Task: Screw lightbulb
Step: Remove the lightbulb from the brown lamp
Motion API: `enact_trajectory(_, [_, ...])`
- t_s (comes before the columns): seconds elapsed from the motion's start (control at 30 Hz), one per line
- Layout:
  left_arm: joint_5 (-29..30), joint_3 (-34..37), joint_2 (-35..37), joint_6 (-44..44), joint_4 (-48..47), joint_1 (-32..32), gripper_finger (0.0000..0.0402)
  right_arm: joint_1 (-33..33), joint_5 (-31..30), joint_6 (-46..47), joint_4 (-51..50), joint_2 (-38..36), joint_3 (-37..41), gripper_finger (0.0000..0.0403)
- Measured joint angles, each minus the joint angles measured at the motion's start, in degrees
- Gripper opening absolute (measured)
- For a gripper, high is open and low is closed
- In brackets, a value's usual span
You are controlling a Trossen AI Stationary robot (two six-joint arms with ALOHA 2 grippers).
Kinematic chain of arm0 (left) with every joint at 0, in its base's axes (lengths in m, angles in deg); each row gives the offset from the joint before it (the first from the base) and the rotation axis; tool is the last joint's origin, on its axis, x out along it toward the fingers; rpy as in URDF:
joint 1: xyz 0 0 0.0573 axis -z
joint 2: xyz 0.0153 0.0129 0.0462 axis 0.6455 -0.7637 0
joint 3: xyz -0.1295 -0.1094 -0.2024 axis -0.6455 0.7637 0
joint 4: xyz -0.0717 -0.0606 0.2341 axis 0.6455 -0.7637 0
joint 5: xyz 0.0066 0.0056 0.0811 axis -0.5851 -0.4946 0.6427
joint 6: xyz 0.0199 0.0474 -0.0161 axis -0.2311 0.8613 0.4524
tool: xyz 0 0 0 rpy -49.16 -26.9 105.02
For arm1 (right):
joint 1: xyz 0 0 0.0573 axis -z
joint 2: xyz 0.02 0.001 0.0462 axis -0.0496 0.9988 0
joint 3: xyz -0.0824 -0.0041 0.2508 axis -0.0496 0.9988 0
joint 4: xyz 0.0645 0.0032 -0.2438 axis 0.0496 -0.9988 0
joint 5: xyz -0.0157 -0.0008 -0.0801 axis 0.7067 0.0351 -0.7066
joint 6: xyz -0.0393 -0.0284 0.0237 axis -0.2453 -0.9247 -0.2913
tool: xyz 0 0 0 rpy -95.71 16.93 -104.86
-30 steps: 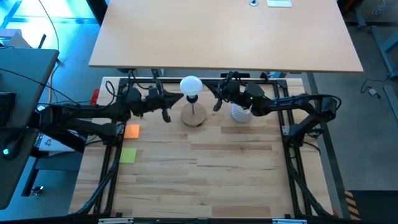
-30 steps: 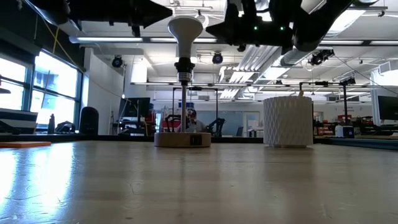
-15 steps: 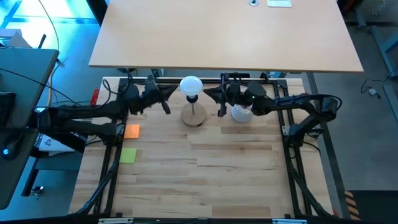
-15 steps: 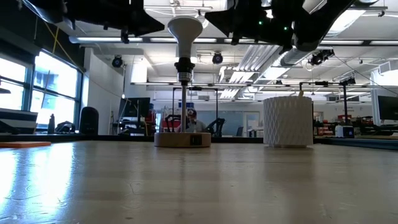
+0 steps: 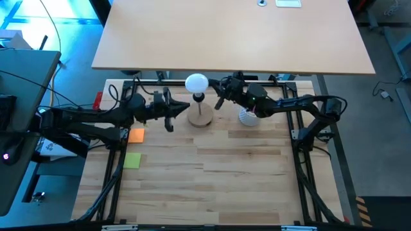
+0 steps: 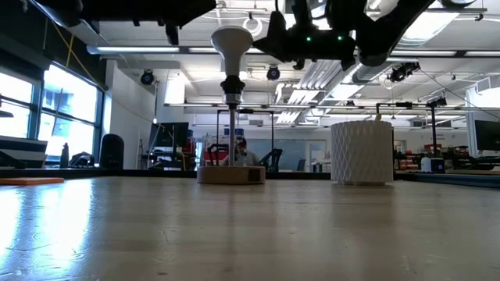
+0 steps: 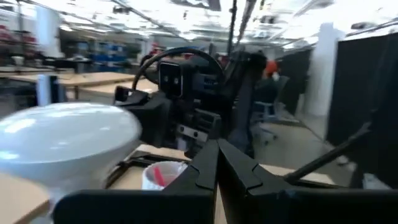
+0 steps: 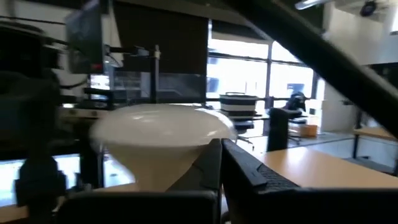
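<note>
The lightbulb (image 6: 232, 40) stands upright at the far middle of the desk (image 5: 212, 173), globe up and narrow neck down, its long axis vertical, seated in the black top of a thin stem (image 6: 233, 125) that rises from a round wooden disc (image 6: 230, 175). The left gripper (image 5: 172, 114) hangs just beside the bulb on its left, its fingers (image 7: 205, 168) closed together and holding nothing. The right gripper (image 5: 220, 96) is near the bulb on its right; its fingers (image 8: 214, 168) look pressed shut and empty, though this view is dim. A white latticed cup (image 6: 361, 151) stands on the desk beside the disc, under the right arm.
</note>
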Motion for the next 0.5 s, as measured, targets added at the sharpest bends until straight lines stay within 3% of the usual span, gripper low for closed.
enact_trajectory(0.13, [9.92, 0.0, 0.7, 3.12, -2.94, 1.27, 0.0, -0.08, -1.22, -1.0, 0.06, 0.0, 0.0, 0.0])
enact_trajectory(0.3, [23.84, 0.0, 1.33, 5.83, -4.88, -2.29, 0.0, -1.92, -1.23, -1.89, 0.28, -1.49, 0.0, 0.0])
enact_trajectory(0.4, [25.0, 0.0, 1.33, 5.79, -4.25, -6.51, 0.0, -3.8, -1.41, -2.45, 0.63, -2.12, 0.0, 0.0])
enact_trajectory(0.5, [19.14, 0.0, 1.31, 3.85, -3.72, -10.87, 0.0, -5.06, -1.32, -3.58, 0.42, -2.04, 0.0, 0.0])
